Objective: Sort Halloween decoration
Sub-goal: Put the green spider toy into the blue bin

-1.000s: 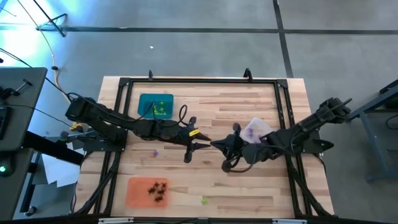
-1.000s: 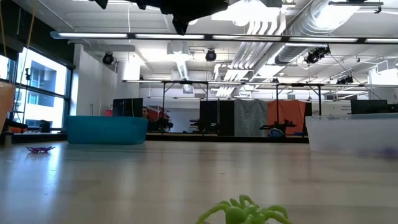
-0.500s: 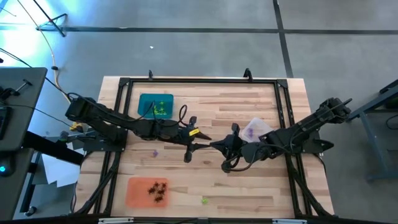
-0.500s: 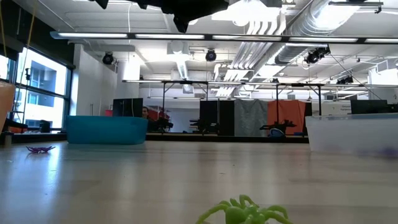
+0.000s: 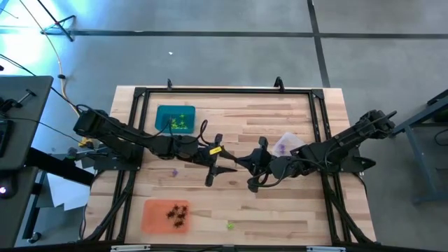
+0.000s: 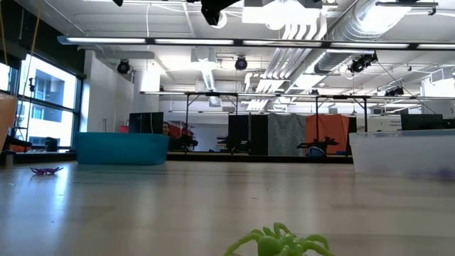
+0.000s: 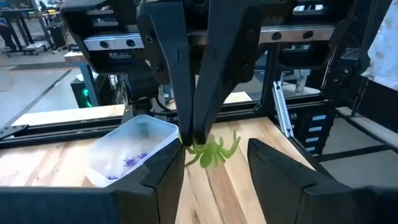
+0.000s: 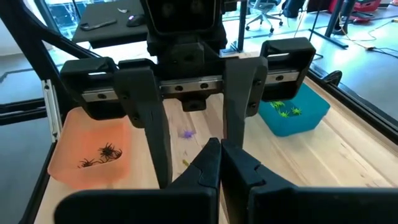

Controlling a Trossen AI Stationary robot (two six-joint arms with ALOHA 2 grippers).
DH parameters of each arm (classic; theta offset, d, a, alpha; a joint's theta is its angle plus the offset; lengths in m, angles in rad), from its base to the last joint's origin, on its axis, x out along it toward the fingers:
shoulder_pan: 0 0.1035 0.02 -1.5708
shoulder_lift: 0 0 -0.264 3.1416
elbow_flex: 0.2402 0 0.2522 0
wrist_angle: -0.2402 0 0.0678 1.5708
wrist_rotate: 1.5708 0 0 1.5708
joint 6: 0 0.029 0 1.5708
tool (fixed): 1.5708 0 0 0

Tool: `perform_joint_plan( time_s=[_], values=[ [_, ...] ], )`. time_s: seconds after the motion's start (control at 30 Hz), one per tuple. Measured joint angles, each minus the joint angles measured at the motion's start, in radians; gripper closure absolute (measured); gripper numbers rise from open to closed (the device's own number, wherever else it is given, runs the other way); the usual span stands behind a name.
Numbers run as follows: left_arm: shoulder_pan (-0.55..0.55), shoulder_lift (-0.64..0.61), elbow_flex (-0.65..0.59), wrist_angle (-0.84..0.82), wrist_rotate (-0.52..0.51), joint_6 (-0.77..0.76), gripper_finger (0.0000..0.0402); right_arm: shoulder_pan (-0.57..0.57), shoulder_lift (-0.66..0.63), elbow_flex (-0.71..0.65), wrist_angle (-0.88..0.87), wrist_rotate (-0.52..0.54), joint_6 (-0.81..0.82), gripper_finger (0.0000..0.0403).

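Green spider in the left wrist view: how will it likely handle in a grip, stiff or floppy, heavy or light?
Probably light: the green spider hangs from just the tips of the shut right gripper. Its thin curved legs splay out, so likely bendy and apt to snag.

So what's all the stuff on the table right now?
teal tray: one, teal, left arm's side, holding several yellow-green spiders
orange tray: one, orange, left arm's side, holding several black spiders
clear tray: one, clear, right arm's side, holding purple spiders
loose purple spider: one, purple, between teal and orange trays
loose green spider: one, yellow-green, beside orange tray
held spider: one, yellow-green, mid-table
table: one, light wood
left claw: open, facing held spider
right claw: shut on held spider
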Motion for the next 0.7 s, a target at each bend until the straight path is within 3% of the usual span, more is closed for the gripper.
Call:
perform_joint_plan(
  time_s=[0.23, 0.47, 0.7],
  values=[
    [0.004, 0.000, 0.000, 0.006, -0.014, 0.018, 0.0268, -0.002, 0.000, 0.000, 0.002, -0.004, -0.003, 0.0403],
    [0.004, 0.000, 0.000, 0.002, -0.027, 0.013, 0.0387, -0.001, 0.000, 0.000, 0.002, -0.012, -0.001, 0.0403],
    [0.004, -0.001, 0.000, -0.007, -0.049, -0.009, 0.0398, -0.001, 0.000, 0.000, 0.008, -0.005, 0.004, 0.0403]
  ],
)
